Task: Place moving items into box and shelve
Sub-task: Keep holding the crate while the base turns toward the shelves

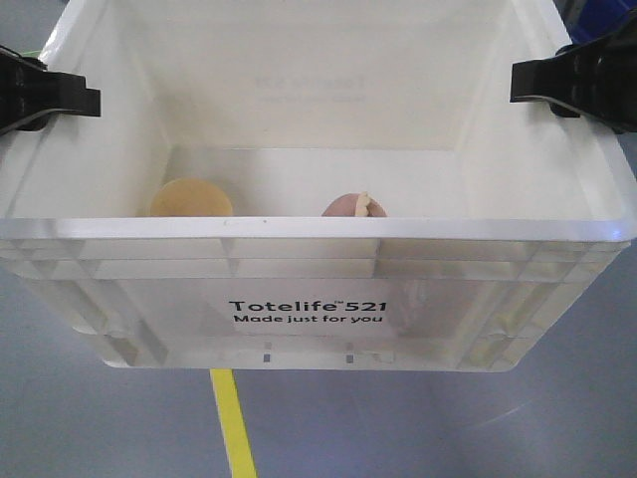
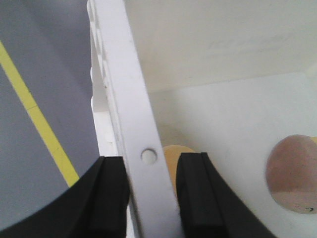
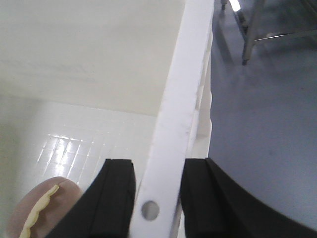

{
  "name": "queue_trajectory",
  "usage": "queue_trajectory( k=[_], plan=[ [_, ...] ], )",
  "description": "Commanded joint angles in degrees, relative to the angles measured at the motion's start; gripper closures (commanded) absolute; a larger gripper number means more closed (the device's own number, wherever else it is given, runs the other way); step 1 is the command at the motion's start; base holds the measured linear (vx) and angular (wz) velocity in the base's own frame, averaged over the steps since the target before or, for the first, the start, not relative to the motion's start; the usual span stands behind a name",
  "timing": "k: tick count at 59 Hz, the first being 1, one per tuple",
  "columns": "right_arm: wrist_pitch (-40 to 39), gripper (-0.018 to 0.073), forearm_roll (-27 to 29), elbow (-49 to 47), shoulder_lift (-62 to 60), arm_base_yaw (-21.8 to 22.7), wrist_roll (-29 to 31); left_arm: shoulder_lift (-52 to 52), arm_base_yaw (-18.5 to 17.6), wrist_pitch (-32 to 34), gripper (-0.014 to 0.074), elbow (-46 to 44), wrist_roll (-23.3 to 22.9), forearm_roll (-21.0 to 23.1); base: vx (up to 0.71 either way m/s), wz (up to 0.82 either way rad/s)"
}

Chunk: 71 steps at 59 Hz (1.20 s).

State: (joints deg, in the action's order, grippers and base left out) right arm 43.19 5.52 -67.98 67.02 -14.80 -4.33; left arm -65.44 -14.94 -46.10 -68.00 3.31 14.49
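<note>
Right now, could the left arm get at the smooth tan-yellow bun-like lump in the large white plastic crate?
Probably not. The left arm's jaws are shut on the crate's left rim, helping hold it off the floor. The tan-yellow lump lies close below, but letting go would likely tip the crate.

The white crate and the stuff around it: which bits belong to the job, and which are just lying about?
Part of the job:
white crate
tan bun and pinkish-brown lump, both inside it
left gripper and right gripper, each clamped on a side rim

Just lying about:
yellow floor line
metal legs beyond the crate
</note>
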Motion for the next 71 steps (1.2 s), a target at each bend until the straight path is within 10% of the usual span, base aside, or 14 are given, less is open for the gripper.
queue_trajectory(
  k=[1,71],
  plan=[
    [-7.43,0.0568,-0.26,-2.65,-1.48,0.31,-0.87,2.38,-0.56,9.05,0.0603,-2.60,1.90,3.84,0.40,-0.56],
    [-7.43,0.0568,-0.21,-2.65,-1.48,0.31,-0.87,2.38,-0.56,9.13,0.0603,-2.60,1.90,3.84,0.35,-0.67]
  ],
)
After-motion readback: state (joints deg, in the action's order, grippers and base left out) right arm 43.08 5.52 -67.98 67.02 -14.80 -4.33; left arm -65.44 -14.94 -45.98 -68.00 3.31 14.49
